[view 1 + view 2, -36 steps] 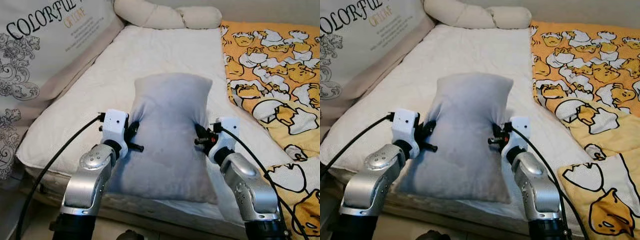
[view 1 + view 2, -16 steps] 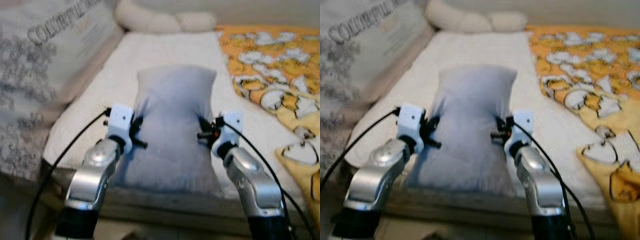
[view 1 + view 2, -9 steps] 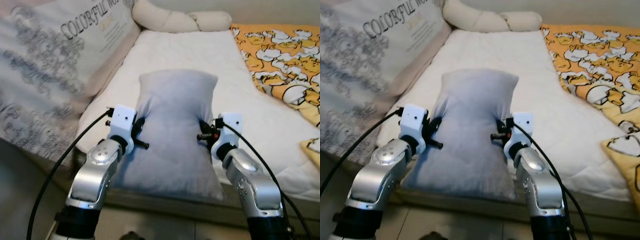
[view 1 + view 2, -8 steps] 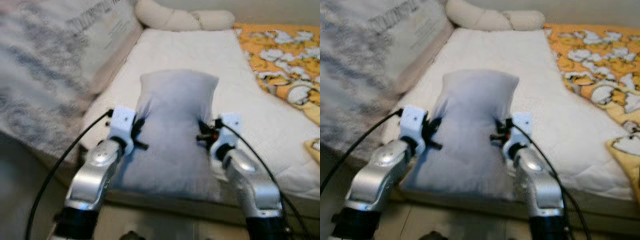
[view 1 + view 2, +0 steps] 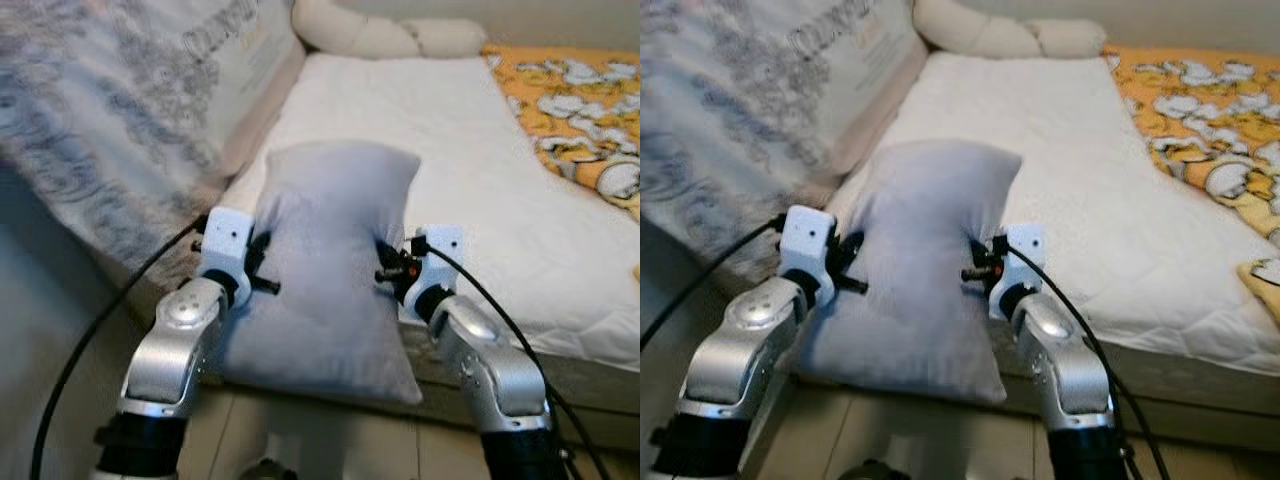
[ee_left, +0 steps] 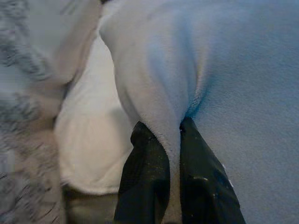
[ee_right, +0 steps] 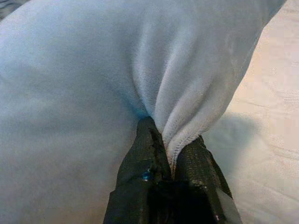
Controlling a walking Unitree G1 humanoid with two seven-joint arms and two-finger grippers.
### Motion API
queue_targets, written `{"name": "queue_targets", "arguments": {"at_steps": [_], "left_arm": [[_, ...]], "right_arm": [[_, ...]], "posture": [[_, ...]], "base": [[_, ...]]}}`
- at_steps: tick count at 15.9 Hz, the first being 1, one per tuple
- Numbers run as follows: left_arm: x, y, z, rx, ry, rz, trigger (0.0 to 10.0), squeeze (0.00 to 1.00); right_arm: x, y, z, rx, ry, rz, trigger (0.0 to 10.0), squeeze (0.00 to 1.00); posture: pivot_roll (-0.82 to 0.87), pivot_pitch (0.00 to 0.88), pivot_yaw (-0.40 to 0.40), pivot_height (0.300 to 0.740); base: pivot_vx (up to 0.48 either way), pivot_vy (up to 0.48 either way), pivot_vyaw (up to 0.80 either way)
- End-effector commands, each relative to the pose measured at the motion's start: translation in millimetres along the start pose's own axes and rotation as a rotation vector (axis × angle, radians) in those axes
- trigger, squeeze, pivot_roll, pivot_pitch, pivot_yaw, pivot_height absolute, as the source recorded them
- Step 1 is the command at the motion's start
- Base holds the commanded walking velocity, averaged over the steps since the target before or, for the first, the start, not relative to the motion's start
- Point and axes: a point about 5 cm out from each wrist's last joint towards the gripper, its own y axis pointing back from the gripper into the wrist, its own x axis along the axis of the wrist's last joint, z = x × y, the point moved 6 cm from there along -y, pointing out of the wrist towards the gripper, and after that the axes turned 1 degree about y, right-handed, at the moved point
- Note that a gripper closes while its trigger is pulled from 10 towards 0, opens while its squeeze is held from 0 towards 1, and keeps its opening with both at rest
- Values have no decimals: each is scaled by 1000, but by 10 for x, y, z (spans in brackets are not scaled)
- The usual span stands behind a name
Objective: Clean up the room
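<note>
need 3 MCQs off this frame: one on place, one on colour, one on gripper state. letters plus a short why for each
1. Where is the grey pillow?
A. Held up between both grippers, lower end past the mattress edge
B. On the orange duck-print blanket
C. On the floor

2. What colour is the mattress cover?
A. Orange
B. White
C. Black

3. What state is the left gripper in?
A. Open, clear of the pillow
B. Shut on a cable
C. Shut on a fold of the pillow

Key: 1 A, the left gripper and right gripper each pinch a side while the lower end hangs over the floor. 2 B, the quilted surface is white. 3 C, the left wrist view shows fabric pinched between the black fingers.
</note>
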Motion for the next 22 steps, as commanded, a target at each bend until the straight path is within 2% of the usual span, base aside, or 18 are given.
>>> {"name": "queue_targets", "arguments": {"at_steps": [1, 3, 22], "left_arm": [[157, -12, 21, -2, -12, 50, 10000, 0], [179, -24, 21, -5, -8, 56, 10000, 0], [168, -13, -11, 0, -10, 51, 10000, 0]], "right_arm": [[85, -22, -13, 16, -3, 18, 10000, 0], [84, -38, -18, 23, -5, 14, 10000, 0], [53, -116, -61, 81, 23, -11, 10000, 0]], "posture": [[5, 0, 46, 740], [7, 0, 44, 740], [19, 0, 29, 740]], "base": [[0, 0, 0], [0, 0, 0], [263, 0, 0]]}}
